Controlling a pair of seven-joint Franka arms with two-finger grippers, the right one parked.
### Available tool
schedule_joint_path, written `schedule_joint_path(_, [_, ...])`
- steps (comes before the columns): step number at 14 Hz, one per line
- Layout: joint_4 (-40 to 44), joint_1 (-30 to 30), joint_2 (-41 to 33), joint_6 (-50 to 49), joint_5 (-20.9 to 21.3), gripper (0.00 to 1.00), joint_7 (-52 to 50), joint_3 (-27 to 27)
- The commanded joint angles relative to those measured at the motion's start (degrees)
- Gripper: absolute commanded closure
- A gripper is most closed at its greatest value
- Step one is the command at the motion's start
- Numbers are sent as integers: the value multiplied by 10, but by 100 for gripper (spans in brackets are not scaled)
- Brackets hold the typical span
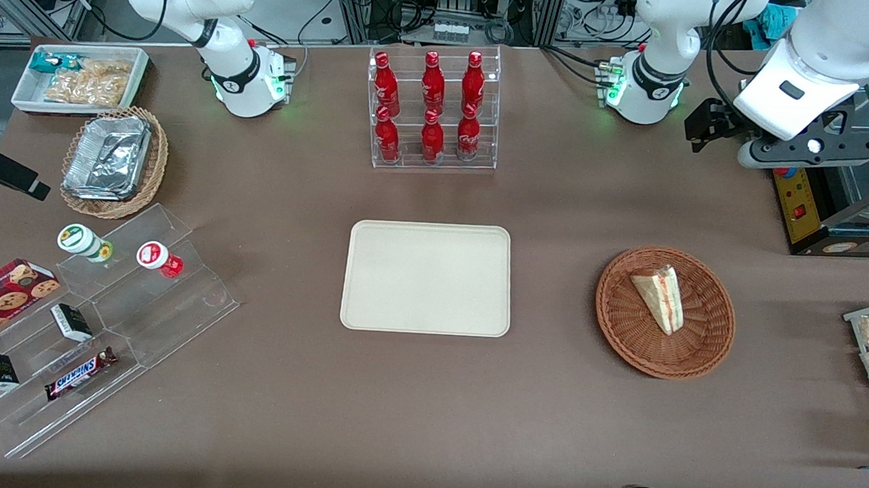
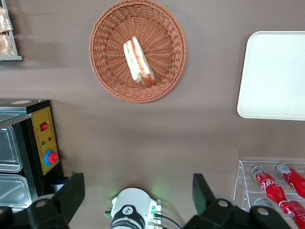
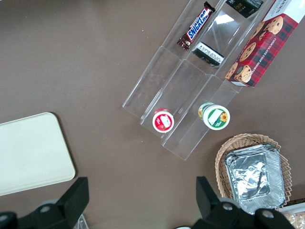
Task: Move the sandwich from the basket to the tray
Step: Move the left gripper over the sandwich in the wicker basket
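In the round, shallow, reddish-brown woven wicker basket (image 1: 665,313) toward the working arm's end of the table: a small triangular sandwich wedge (image 1: 659,296) of pale white bread, red and pale filling layers showing along the cut edge, shiny clear wrap over it. Lying flat on the weave, a bit off-centre, nothing else in there with it. Long axis slanted across the basket, narrow tip aimed toward the front camera, broad end toward the arm bases; same thing from the wrist camera, sandwich (image 2: 138,62) stretched diagonally across the basket (image 2: 137,51). Flat cream-beige rectangular tray with rounded corners and a low rim (image 1: 427,278) mid-table, bare, well apart from the basket. Clear acrylic rack (image 1: 434,110) farther from the camera than the tray, six red bottles (image 1: 433,82) standing in two rows. Toward the parked arm's end: lighter tan wicker basket (image 1: 155,170) holding a foil container (image 1: 108,156), white rectangular bin (image 1: 80,79) with snack packs inside, and a clear stepped acrylic stand (image 1: 111,309) carrying two small lidded cups, a chocolate bar and a couple of dark little boxes, red cookie box (image 1: 0,303) beside it. Black two-finger gripper of the left arm (image 1: 711,124) up high above the table near the arm's base, well clear of the basket, touching nothing. From the wrist camera, dark fingers (image 2: 71,193) spread wide apart, nothing between them.
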Motion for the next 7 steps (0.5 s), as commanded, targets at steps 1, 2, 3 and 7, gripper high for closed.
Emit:
schedule_joint_path(1, [-1,4,-3,-3,-14,0,5,3])
schedule_joint_path(2, [-4,4,-5,-2,-19,0,7,5])
schedule_joint_path(3, [-8,5,-3,-2,-19,0,7,6])
schedule_joint_path(7, [-116,4,11,104,-17,0,4,38])
